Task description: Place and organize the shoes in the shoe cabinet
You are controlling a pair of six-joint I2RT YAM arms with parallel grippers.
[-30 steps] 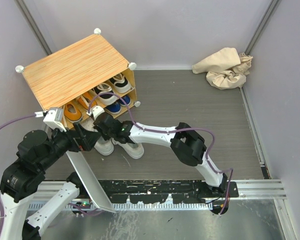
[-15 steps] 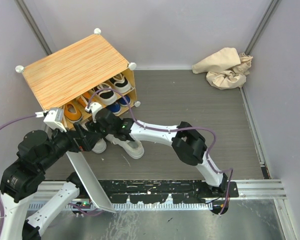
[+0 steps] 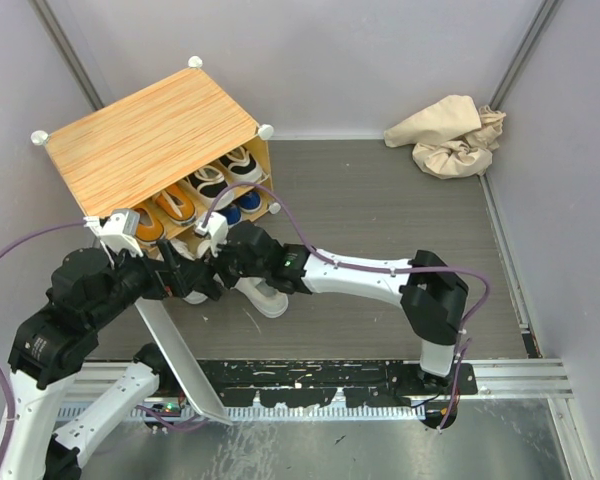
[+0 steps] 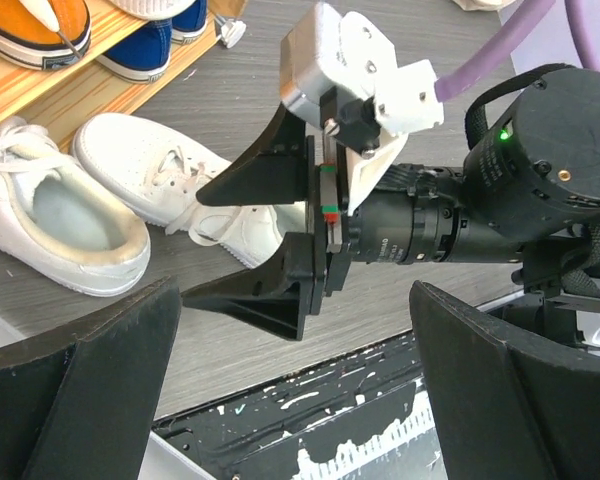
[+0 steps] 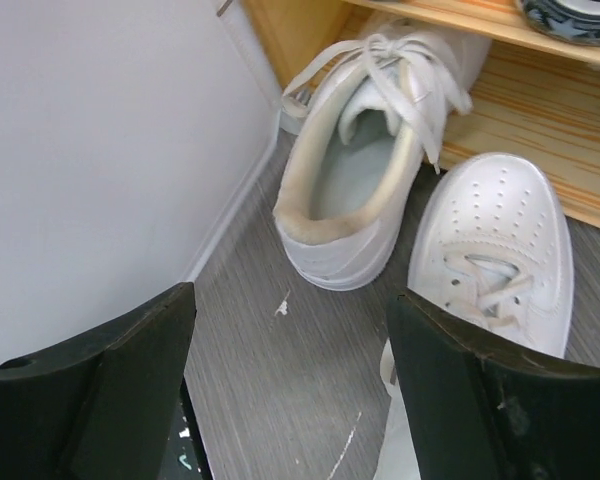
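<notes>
The right hand [image 5: 292, 305] was shut tight a second ago. It has now spread its fingers wide with nothing between them, and its arm's elbow has swung out to the right.

The shoe cabinet [image 3: 150, 135] stands just beyond that hand with its open front turned toward it. On its shelves are an orange pair [image 3: 145, 225], a black pair [image 3: 220, 185] and a blue pair [image 3: 228, 215].

The left hand [image 4: 295, 300] is also wide open and holds nothing. It sits close beside the right hand and faces it side-on.

A crumpled beige cloth [image 3: 448, 135] lies well off to the right of both hands, in the far corner of the grey surface [image 3: 380, 220].

Two white shoes rest on the surface just past the right hand's fingertips. The left white shoe [image 5: 365, 190] has its mouth toward the hand and its toe at the cabinet's bottom board. The right white shoe [image 5: 500, 240] lies just beside it, toe toward the same board.
</notes>
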